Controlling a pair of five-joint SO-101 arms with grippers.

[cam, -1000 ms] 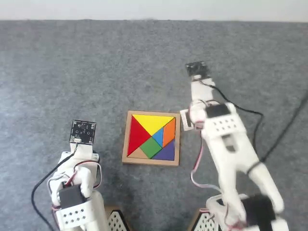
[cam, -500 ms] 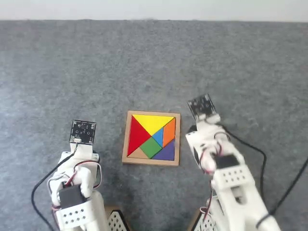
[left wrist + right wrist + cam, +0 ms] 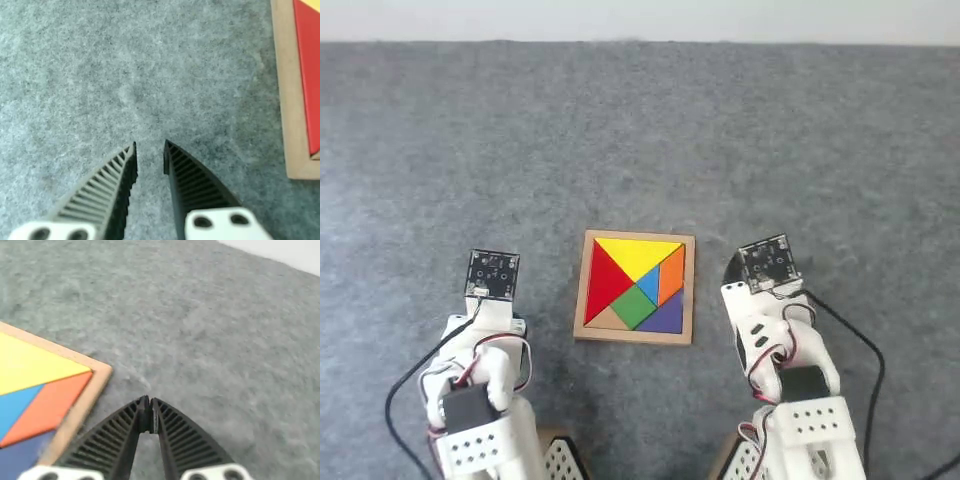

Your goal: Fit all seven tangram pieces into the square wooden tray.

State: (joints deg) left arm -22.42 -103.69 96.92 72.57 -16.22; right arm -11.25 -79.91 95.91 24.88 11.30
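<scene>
High camera looks down; close wrist cameras glimpse the tray (image 3: 582,290)

Setting: a robotics test bench, most likely a lab. Indicators: a table covered in grey felt matting (image 3: 520,130), a plain white wall (image 3: 620,18) along its far edge, and the left arm (image 3: 475,400) and right arm (image 3: 790,380), both carrying exposed cables (image 3: 390,400) and bare circuit boards (image 3: 493,274).

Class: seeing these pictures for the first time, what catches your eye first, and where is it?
First, the square wooden tray in the middle of the grey carpeted table, packed with brightly coloured tangram pieces, a large yellow triangle and a large red triangle among them. Then the left gripper, slightly open over bare carpet beside the tray, and the right gripper, shut near its other side.
</scene>
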